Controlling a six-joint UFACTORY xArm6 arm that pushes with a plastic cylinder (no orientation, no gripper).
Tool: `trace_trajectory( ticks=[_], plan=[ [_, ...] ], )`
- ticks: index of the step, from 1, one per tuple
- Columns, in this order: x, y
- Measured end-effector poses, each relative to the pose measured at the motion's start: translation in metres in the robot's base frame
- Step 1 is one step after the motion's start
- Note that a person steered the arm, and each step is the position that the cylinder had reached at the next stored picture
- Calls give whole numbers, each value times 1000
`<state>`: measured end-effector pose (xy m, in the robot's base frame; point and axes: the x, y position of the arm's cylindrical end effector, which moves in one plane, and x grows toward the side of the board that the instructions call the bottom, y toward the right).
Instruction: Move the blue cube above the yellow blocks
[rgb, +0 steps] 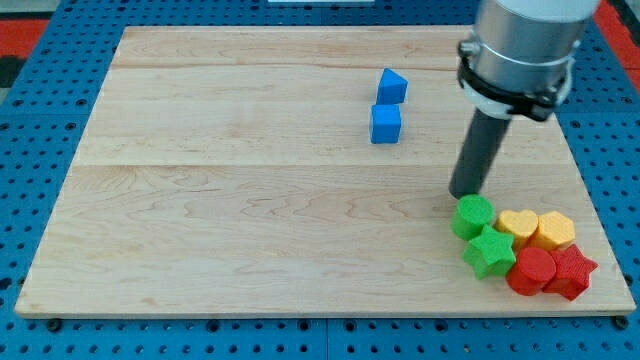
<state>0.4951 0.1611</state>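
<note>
On the wooden board (250, 200), the blue cube (385, 124) sits well up-left of my tip (463, 193), a clawless rod.

Single view from high at the desk's (250, 220) near edge, tilted downward, whole wooden top framed.

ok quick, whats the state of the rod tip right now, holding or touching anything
My tip: a plain rod, nothing to open or close, holding nothing. It sits just above the green cylinder, contact cannot be told, well right and below the blue cube.
</note>
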Motion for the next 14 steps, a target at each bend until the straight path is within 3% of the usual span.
trace_trajectory(
  ticks=[1,2,5,6,7,12,14],
  plan=[
    [5,14],
    [-22,-2],
    [-103,-180],
    [-168,-160],
    [-175,-145],
    [-67,-87],
    [-62,-54]
  ],
)
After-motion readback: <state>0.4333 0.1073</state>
